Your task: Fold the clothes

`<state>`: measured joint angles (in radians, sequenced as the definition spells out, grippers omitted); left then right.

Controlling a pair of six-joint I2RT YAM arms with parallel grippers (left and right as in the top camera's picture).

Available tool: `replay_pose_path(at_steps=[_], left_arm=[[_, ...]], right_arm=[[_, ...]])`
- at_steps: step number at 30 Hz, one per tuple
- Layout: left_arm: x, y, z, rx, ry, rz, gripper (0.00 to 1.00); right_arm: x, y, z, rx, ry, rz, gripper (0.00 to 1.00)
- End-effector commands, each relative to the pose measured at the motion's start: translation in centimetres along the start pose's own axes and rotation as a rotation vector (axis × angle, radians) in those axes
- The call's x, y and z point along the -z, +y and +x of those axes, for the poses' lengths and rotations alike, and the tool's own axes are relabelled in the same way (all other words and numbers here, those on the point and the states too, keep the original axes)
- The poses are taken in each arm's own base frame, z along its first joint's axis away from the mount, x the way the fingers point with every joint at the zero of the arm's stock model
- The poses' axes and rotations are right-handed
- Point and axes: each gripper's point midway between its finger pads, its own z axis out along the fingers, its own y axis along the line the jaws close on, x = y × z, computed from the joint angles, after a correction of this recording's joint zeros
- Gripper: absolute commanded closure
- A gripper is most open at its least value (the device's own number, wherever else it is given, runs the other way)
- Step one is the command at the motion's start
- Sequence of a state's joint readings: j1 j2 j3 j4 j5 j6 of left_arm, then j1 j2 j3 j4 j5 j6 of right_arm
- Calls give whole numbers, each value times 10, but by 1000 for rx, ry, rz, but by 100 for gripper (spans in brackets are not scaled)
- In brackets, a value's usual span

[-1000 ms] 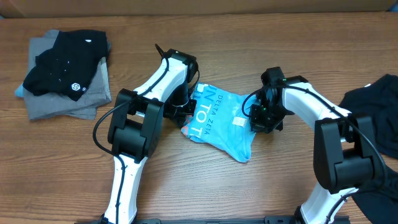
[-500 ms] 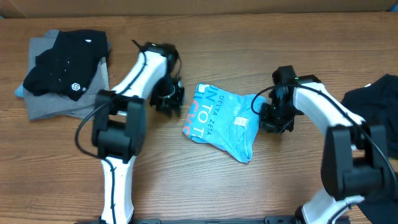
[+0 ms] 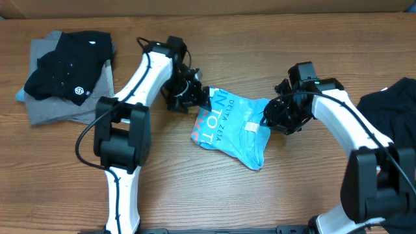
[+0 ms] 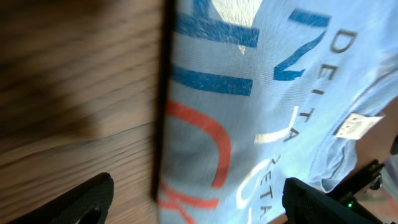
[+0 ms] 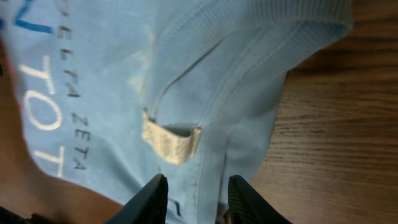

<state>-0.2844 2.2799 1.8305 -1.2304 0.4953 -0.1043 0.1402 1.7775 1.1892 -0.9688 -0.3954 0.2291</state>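
Your left gripper (image 3: 194, 97) hangs wide open, fingers (image 4: 81, 202) spread with nothing between them, right over the left edge of the light blue T-shirt (image 3: 234, 127), above the red and blue lettering. Your right gripper (image 3: 278, 117) is over the collar side. Its jaws are parted partway, the collar seam shows in the gap, and the white neck label (image 5: 171, 143) sits just ahead of the fingertips. The T-shirt lies bunched between your two grippers. Well out to the left of your left gripper, a black shirt (image 3: 68, 68) is piled on a grey shirt (image 3: 71, 110). Off to the right of your right gripper, a black garment (image 3: 390, 110) lies at the table's edge. Underneath is a brown wood-grain table (image 3: 227, 39), with a tan strip (image 3: 195, 5) along its far side.
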Motion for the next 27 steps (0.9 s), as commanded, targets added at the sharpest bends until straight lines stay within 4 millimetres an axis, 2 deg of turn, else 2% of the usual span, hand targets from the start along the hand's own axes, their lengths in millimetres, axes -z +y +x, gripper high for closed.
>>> replay_pose_path(at_steps=[1, 8, 10, 12, 16, 19, 20, 24, 27], left_arm=[[-31, -2, 11, 36, 83, 13, 11], [-51, -11, 23, 68, 147, -10, 9], [-55, -16, 23, 54, 145, -12, 12], [-59, -22, 22, 32, 139, -13, 18], [-67, -34, 19, -6, 120, -12, 45], [-70, -40, 23, -19, 130, -14, 87], [-70, -39, 25, -18, 136, -20, 96], [-62, -35, 25, -14, 142, -25, 96], [-33, -25, 8, -8, 79, -63, 96]], right_arm=[[-16, -3, 1, -15, 42, -2, 65], [-39, -15, 3, -77, 101, 22, 65], [-43, -17, 4, -81, 111, 26, 66], [-44, -17, 4, -82, 113, 26, 67], [-44, -17, 3, -80, 109, 25, 68], [-44, -17, 3, -81, 111, 25, 70], [-44, -17, 4, -82, 113, 26, 72], [-38, -16, 7, -92, 121, 19, 76], [-25, -2, 6, -67, 99, -47, 76]])
